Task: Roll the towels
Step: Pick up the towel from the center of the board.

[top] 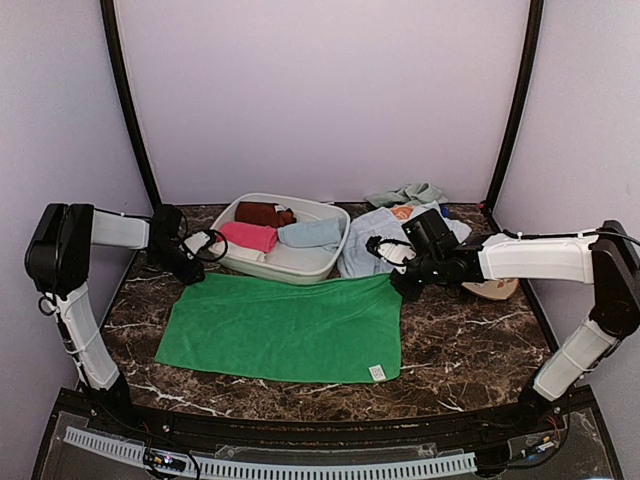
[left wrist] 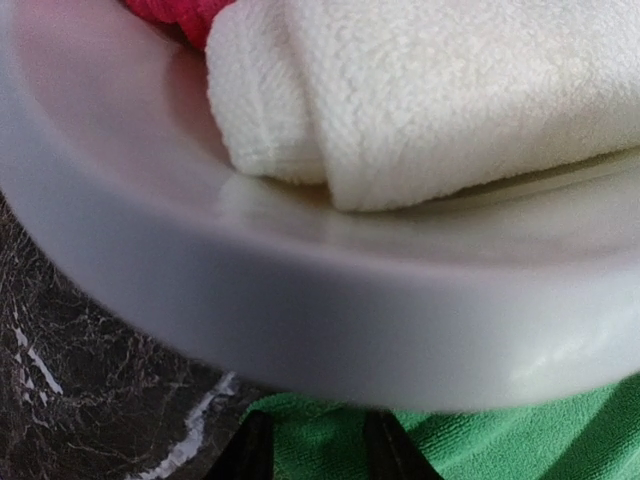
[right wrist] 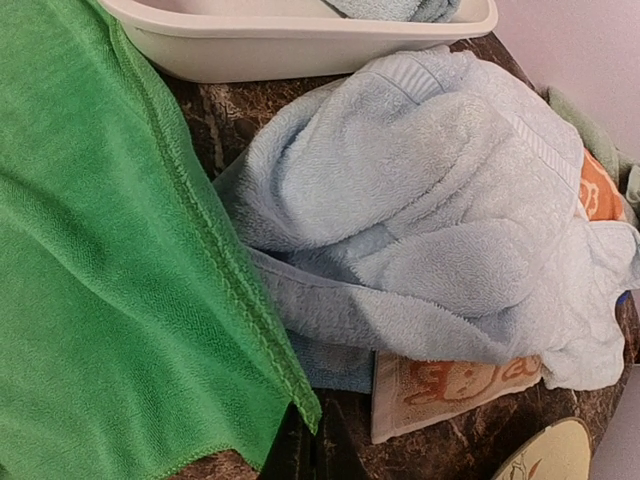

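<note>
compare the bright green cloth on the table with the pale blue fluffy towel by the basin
The bright green microfibre towel lies spread flat; the pale blue terry towel sits crumpled in a heap. The green towel rests on the marble table; the blue towel partly covers a peach printed cloth. Both are unrolled.

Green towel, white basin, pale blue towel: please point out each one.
green towel (top: 285, 330), top external view, middle of the spread cloth
white basin (top: 300, 270), top external view, near wall
pale blue towel (right wrist: 420, 220), right wrist view, middle of the heap
</note>
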Action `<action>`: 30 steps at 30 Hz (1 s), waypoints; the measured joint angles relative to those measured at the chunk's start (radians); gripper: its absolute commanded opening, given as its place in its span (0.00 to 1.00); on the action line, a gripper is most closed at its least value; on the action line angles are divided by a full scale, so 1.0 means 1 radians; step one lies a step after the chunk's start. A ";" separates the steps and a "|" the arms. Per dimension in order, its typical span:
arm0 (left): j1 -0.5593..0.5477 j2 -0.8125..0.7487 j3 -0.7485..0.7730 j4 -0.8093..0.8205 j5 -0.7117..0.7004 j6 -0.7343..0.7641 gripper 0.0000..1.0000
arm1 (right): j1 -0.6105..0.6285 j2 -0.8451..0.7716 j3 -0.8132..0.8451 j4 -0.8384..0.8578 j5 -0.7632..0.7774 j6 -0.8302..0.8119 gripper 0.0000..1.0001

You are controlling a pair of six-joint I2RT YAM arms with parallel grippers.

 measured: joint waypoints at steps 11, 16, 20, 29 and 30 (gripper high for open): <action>0.005 0.022 0.036 -0.047 0.032 -0.010 0.18 | 0.000 0.000 0.001 -0.021 -0.003 0.000 0.00; 0.005 0.022 0.036 -0.060 0.047 -0.006 0.00 | 0.000 0.000 0.001 -0.030 -0.003 -0.001 0.00; 0.004 0.016 0.032 -0.060 0.043 0.006 0.00 | 0.000 0.000 0.005 -0.037 -0.003 -0.001 0.00; 0.004 -0.115 -0.011 -0.098 0.024 0.023 0.00 | 0.000 0.000 0.029 -0.052 -0.003 -0.006 0.00; 0.004 -0.139 -0.011 -0.098 0.025 0.023 0.00 | 0.000 -0.003 0.031 -0.052 -0.003 -0.006 0.00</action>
